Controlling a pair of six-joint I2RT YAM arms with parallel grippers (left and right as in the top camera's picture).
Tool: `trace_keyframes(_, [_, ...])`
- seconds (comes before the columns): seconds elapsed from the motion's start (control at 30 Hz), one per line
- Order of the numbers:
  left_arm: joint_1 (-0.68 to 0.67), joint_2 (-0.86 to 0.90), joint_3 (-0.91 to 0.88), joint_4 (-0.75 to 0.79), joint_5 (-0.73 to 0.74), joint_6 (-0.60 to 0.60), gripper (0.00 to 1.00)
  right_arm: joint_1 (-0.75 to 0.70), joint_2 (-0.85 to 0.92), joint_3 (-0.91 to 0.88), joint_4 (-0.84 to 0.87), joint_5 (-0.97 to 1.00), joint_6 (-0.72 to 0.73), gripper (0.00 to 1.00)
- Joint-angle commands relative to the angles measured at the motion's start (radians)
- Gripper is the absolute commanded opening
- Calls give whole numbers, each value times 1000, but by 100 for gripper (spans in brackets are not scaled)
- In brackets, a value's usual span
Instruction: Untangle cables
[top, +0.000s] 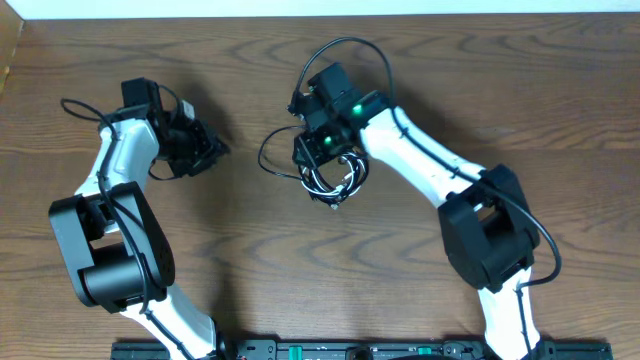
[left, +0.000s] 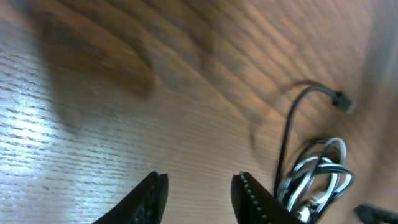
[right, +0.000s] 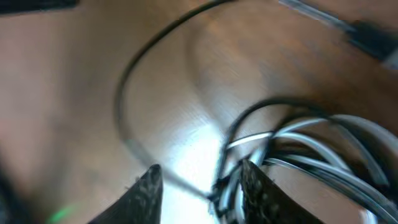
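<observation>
The black and white cables lie in one tangled bundle (top: 335, 178) at the table's middle, with a black loop (top: 272, 152) trailing left. My right gripper (top: 318, 148) is partly open and sits right over the bundle's upper left. In the right wrist view the coiled cables (right: 311, 146) lie against the right finger, and a black strand (right: 124, 106) runs between the fingers (right: 200, 177). My left gripper (top: 205, 150) is partly open and empty, well left of the bundle. Its wrist view shows the bundle (left: 317, 177) to the right of the fingers (left: 199, 182), with a black plug end (left: 341, 101).
The wooden table (top: 400, 290) fills the view. Its far edge meets a white wall strip (top: 300, 6). A thicker black arm wire (top: 345, 50) arcs above my right wrist. The arm bases stand at the near edge (top: 300, 350).
</observation>
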Motion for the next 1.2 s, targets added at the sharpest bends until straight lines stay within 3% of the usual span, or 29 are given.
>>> trace_keyframes(0.0, [-11,-11,-20,29,-41,-11,38,39,23,7,39,362,178,37])
trace_keyframes(0.3, [-15,-11,-20,33,-41,-15,38,50,89,5,69,384,312,35])
trace_keyframes(0.53, [-15,-11,-20,34,-40,-15,38,50,165,5,165,140,318,36])
trace_keyframes(0.77, [-15,-11,-20,34,-41,-15,38,55,188,5,193,93,320,36])
trace_keyframes(0.87, [-15,-11,-20,34,-39,-14,38,44,184,7,181,63,257,45])
trace_keyframes(0.93, [-15,-11,-17,37,29,23,39,18,151,13,168,-64,187,54])
trace_keyframes(1.07, [-17,-42,-1,11,80,59,49,-38,73,14,95,-75,176,57])
trace_keyframes(1.17, [-29,-99,-1,0,63,69,50,-83,40,13,8,-40,177,59])
